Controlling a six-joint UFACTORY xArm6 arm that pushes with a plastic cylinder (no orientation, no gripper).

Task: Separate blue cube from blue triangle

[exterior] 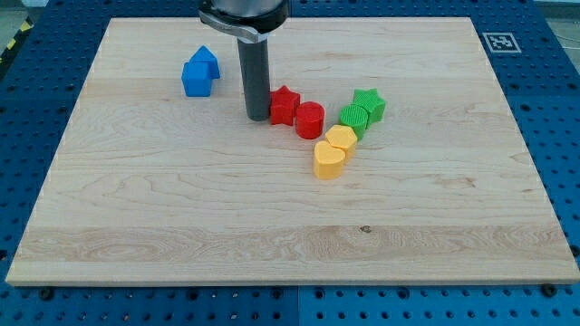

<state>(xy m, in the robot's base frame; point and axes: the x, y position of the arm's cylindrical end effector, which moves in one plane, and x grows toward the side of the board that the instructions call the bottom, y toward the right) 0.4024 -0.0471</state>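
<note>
Camera view: my tip (pixel 257 118), which has no jaws, touches the red star (pixel 284 104), well right of the touching blue cube (pixel 196 79) and blue triangle (pixel 207 60).

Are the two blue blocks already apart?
No: the blue cube and blue triangle touch, while my tip sits beside the red star.

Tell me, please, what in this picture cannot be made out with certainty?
- Camera view, blue cube and blue triangle: they overlap, so whether they touch, and the triangle's lower part, stay hidden.
- My tip: beside the red star; contact cannot be told from this angle.
- The arm above the rod: cut off by the view's top edge.
- The green blocks: pressed together, so the nearer one's shape is unclear.
</note>
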